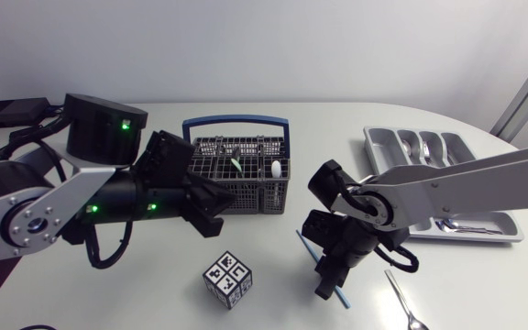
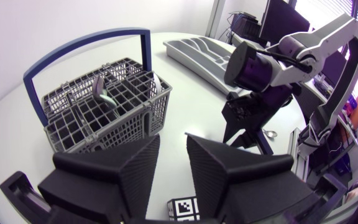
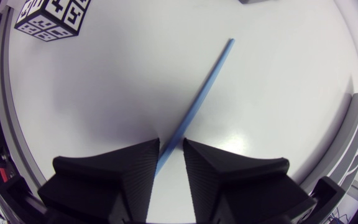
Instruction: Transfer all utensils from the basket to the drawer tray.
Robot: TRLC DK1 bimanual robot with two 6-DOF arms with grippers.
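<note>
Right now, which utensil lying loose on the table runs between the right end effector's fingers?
The thin blue stick, which passes between the fingers of the right end effector; the metal spoon lies apart from it, untouched.

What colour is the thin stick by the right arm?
The stick is light blue, clearest in the right wrist view.

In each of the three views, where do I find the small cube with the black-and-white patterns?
Head view: the cube stands on the table, in front of the basket.
Left wrist view: only its top shows, under the gap of the left gripper.
Right wrist view: it is ahead of the right gripper, off to one side.
Shared landmark: the right gripper, in all three.
</note>
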